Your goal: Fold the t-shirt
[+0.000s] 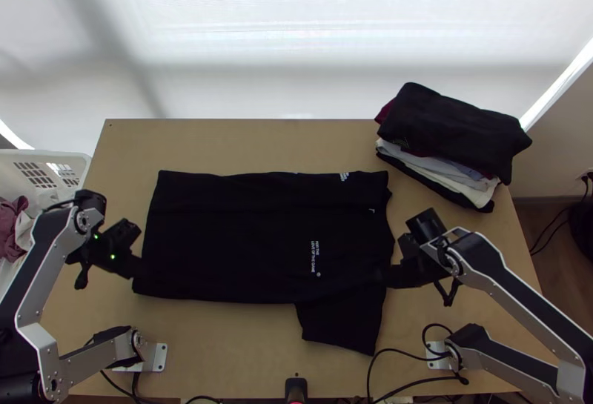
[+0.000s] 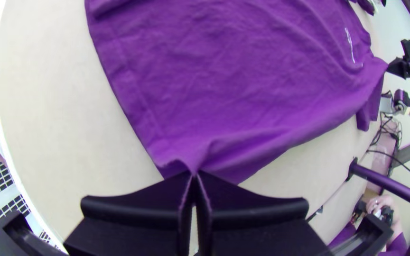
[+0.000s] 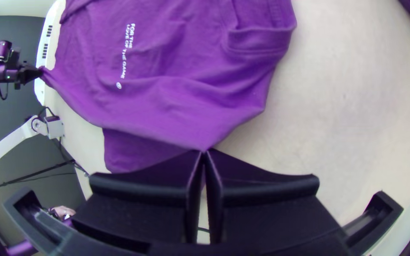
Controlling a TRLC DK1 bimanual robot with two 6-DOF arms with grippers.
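- Left gripper (image 2: 194,173), left wrist view: jaws pinching t-shirt (image 2: 243,71) at hem corner;
- right wrist view: right gripper (image 3: 206,151) likewise, opposite end;
- top view: t-shirt on table (image 1: 222,337), sleeve (image 1: 341,322) projecting; folding wants even lift, taut edge.

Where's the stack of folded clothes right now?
Top view: the folded stack sits at the table's far right corner, beyond the right gripper.
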